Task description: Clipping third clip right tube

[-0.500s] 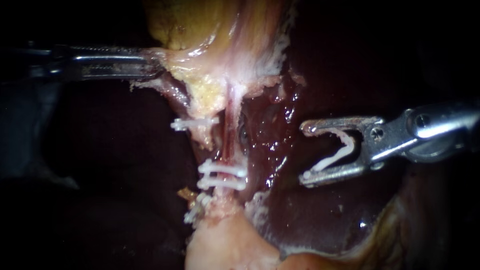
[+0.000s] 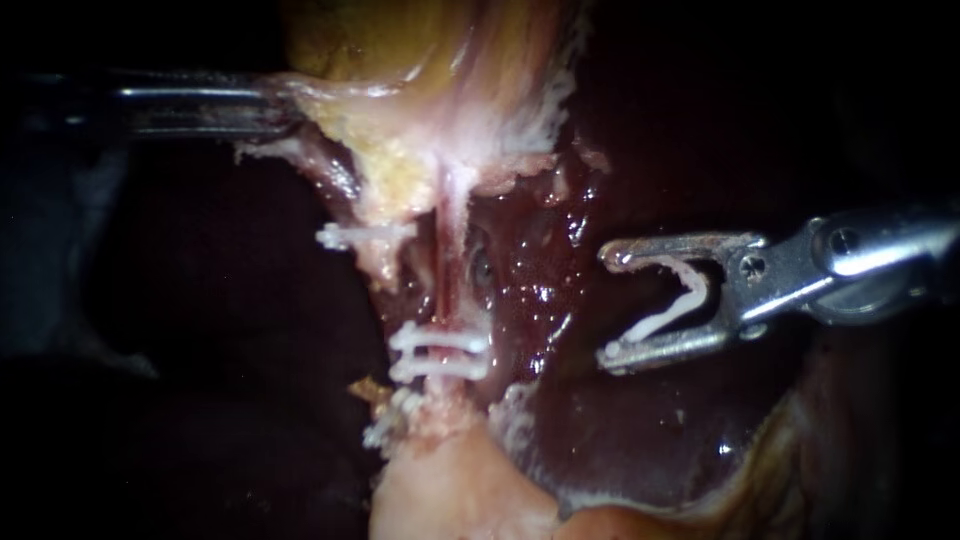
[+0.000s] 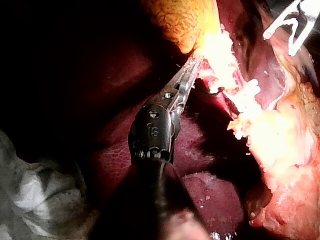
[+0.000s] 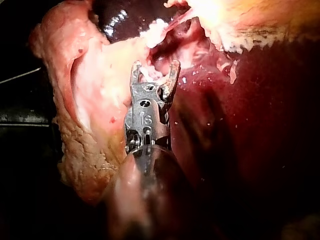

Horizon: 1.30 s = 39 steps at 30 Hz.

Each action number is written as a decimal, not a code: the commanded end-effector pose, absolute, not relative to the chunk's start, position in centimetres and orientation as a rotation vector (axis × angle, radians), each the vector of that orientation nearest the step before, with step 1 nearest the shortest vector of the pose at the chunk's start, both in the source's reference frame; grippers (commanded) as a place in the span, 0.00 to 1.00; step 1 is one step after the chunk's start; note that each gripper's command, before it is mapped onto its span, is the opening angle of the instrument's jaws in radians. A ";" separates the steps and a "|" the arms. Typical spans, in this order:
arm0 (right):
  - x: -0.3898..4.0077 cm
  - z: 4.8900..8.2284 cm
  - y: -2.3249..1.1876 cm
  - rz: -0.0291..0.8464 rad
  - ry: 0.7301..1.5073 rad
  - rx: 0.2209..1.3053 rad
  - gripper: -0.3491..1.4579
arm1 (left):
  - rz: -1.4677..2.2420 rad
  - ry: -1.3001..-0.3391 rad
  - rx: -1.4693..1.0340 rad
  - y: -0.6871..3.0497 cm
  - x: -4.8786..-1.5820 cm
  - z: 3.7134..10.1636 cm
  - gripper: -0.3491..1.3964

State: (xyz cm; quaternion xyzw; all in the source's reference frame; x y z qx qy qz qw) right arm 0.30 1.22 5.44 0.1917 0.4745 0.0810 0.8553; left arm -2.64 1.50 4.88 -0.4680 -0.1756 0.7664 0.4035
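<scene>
My right instrument (image 2: 612, 305) comes in from the right of the right tube (image 2: 447, 275) and hangs well apart from it, over the dark liver (image 2: 640, 440). Its jaws stand wide and a white open clip (image 2: 672, 305) sits between them, touching both: one leg lies along the upper jaw, the other reaches the tip of the lower one. The mouth of the jaws faces the tube.

The tube is a thin reddish strand running down from the pale fatty tissue (image 2: 400, 170) to two white clips (image 2: 440, 352) that already cross it, one just under the other. Just left of the tube a further clip (image 2: 365, 236) sits on a neighbouring strand.

My left instrument (image 2: 285, 110) lies up and to the left of the tube — its jaws are clenched on the edge of the pale fatty tissue, which is stretched toward them. Above that tissue shows the yellow gallbladder (image 2: 380, 40).
</scene>
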 end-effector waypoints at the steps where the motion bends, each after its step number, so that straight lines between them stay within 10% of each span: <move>1: 0.30 5.44 1.22 0.170 0.997 0.403 0.47 | 1.924 -0.439 -1.190 1.53 -2.59 4.81 0.00; 13: 0.33 5.44 1.25 0.151 1.009 0.442 0.46 | 1.919 -0.414 -1.200 1.61 -2.45 4.64 0.00; 39: 1.21 6.07 1.36 0.400 1.104 0.624 0.47 | 1.920 -0.410 -1.200 1.57 -2.46 4.66 0.00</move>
